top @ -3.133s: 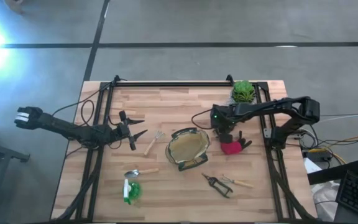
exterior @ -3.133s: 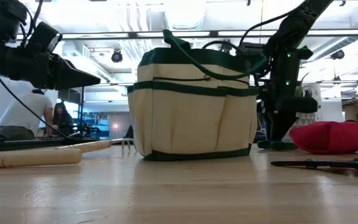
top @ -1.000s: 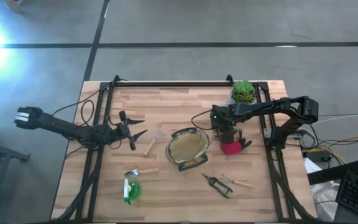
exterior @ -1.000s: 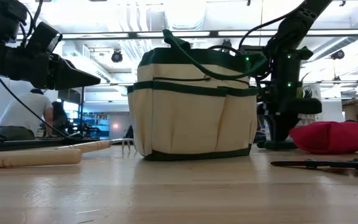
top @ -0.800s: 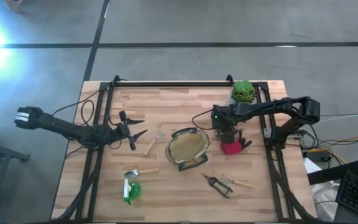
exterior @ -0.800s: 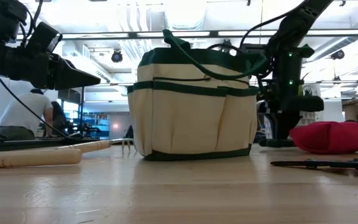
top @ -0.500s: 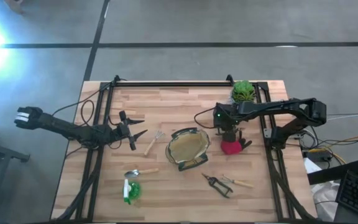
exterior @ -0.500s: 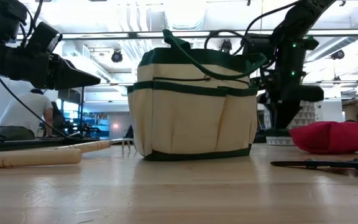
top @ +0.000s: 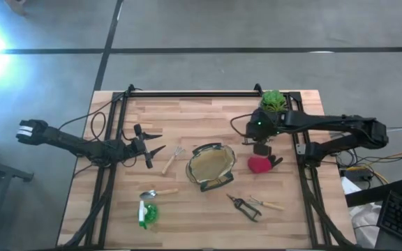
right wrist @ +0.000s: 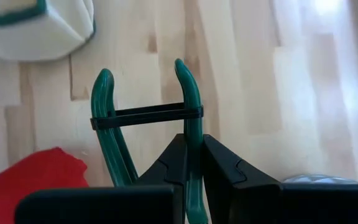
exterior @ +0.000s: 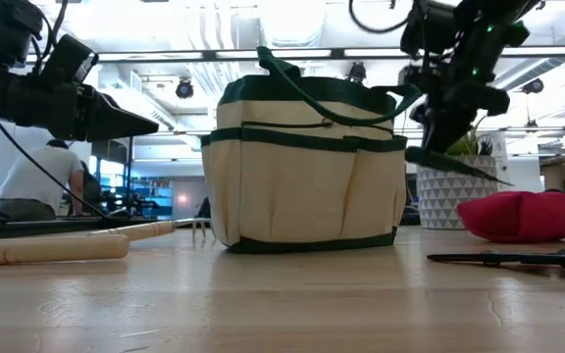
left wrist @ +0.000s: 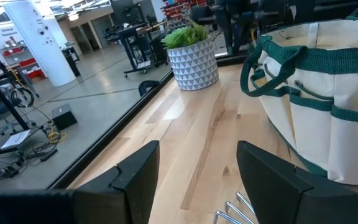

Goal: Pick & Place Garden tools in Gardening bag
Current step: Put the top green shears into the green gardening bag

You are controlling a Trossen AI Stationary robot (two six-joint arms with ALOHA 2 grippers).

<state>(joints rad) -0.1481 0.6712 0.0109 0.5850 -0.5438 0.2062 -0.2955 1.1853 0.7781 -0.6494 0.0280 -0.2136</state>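
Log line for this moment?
right tool: shut on green-handled shears, lifted | left tool: open, idle | gardening bag: nothing added yet

Potted plant (top: 273, 102) on wooden table (top: 187, 118)

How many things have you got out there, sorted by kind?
Tools: 5 (fork, trowel, shears, wooden-handled tool, green-handled tool in right hand)
Red glove: 1
Green piece: 1
Bag: 1
Potted plant: 1
Total: 9
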